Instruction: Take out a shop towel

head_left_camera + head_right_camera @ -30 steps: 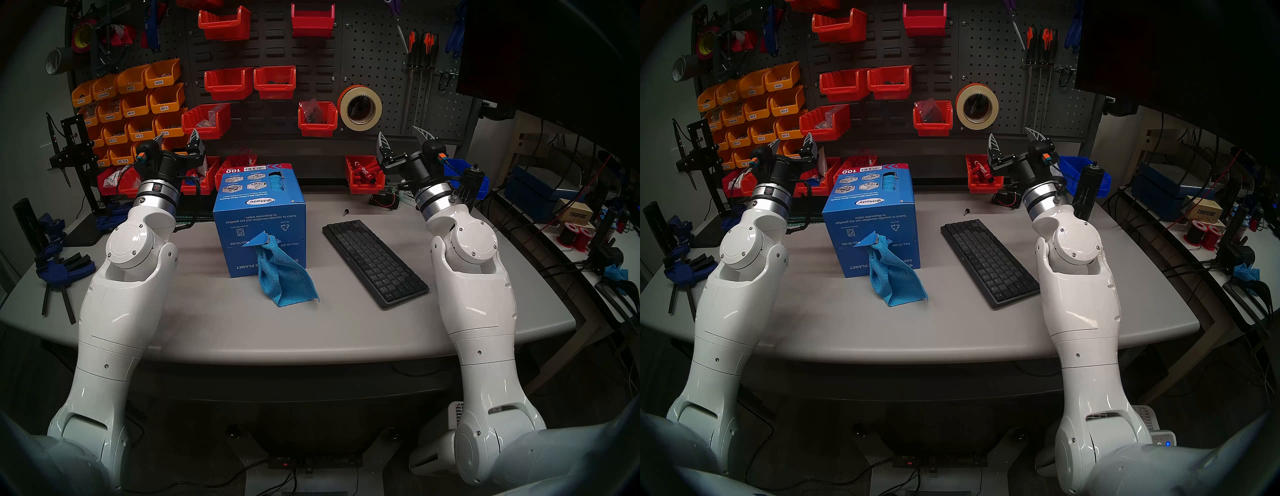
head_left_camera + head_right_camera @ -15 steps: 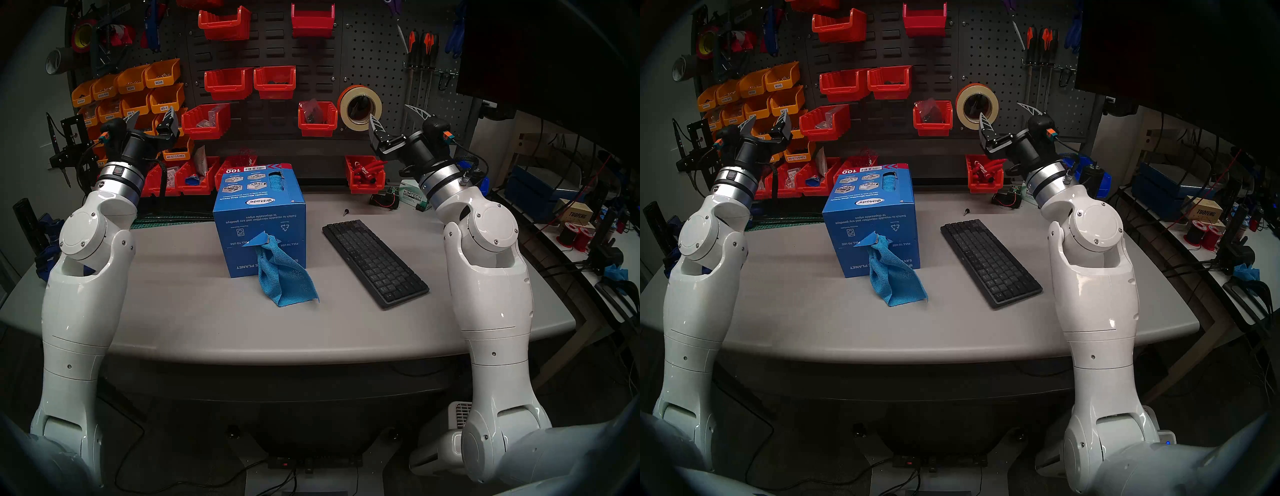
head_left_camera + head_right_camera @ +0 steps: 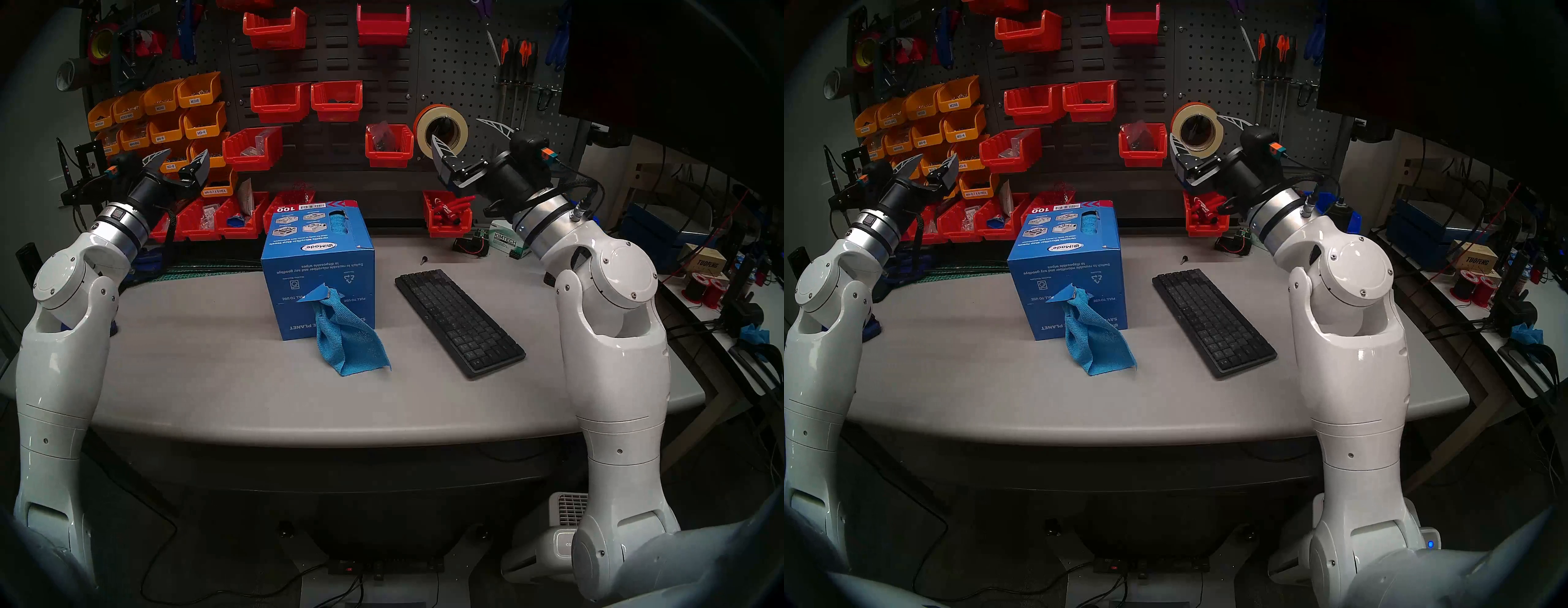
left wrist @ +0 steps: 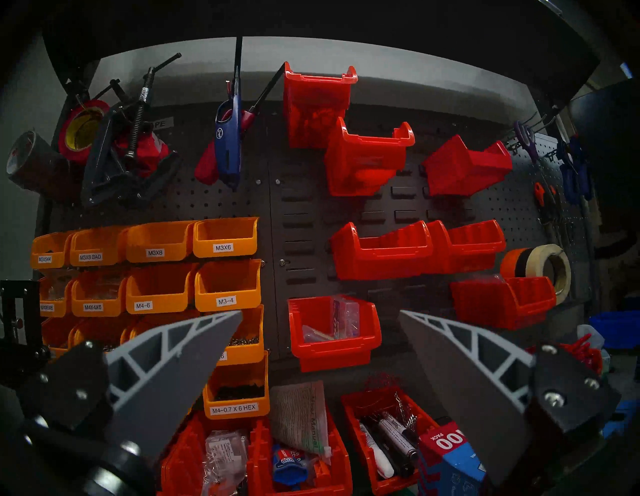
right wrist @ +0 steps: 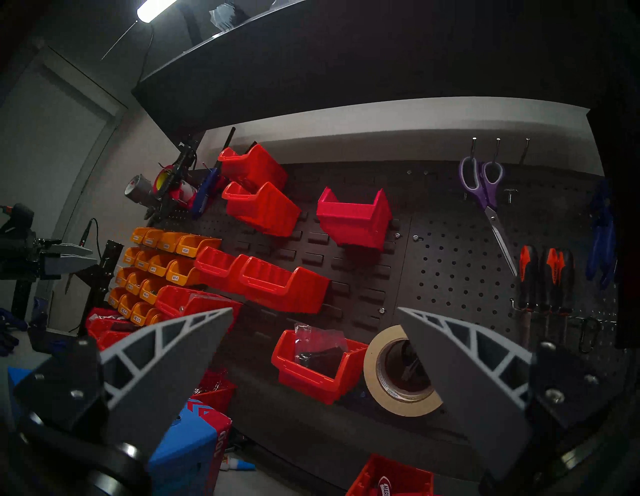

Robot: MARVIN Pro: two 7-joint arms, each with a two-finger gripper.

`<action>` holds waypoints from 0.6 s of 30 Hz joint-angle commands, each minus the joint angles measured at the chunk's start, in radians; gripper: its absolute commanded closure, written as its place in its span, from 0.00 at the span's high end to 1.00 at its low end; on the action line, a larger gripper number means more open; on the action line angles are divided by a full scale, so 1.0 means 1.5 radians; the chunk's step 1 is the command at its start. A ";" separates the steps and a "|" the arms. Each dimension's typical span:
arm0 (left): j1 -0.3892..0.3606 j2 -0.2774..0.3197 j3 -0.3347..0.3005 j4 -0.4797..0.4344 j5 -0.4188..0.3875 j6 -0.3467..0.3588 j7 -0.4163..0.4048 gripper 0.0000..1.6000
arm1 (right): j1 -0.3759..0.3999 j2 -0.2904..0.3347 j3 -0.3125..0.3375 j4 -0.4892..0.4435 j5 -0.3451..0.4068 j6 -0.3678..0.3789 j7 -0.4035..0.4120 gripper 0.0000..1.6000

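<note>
The bright blue shop towel (image 3: 350, 339) (image 3: 1100, 344) hangs out of a torn slot in the front face of the blue cardboard box (image 3: 318, 259) (image 3: 1066, 263). Its lower end lies crumpled on the grey table (image 3: 212, 382). My left gripper (image 3: 184, 153) (image 3: 934, 159) (image 4: 320, 311) is open and empty, raised at the far left in front of the orange bins. My right gripper (image 3: 458, 129) (image 3: 1204, 135) (image 5: 315, 309) is open and empty, raised at the back right by the tape roll. Both are far from the towel. A box corner shows in each wrist view (image 4: 450, 457) (image 5: 194, 440).
A black keyboard (image 3: 460, 322) lies slanted to the right of the box. Red bins (image 3: 445, 212) and a Kimtech tissue box (image 3: 507, 244) stand along the back edge. The pegboard holds orange bins (image 3: 182, 123), red bins and a tape roll (image 3: 441, 131).
Both arms have swung outward and upward, lifting the open grippers. The box and the towel have not moved.
</note>
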 commanded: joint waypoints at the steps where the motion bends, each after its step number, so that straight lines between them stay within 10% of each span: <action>1: -0.074 0.065 0.009 0.009 -0.029 0.005 -0.080 1.00 | -0.042 0.003 0.018 -0.076 0.002 0.019 -0.007 1.00; 18: -0.131 0.133 0.038 0.106 -0.138 0.127 -0.300 1.00 | -0.147 -0.024 -0.097 -0.204 -0.050 0.067 -0.047 1.00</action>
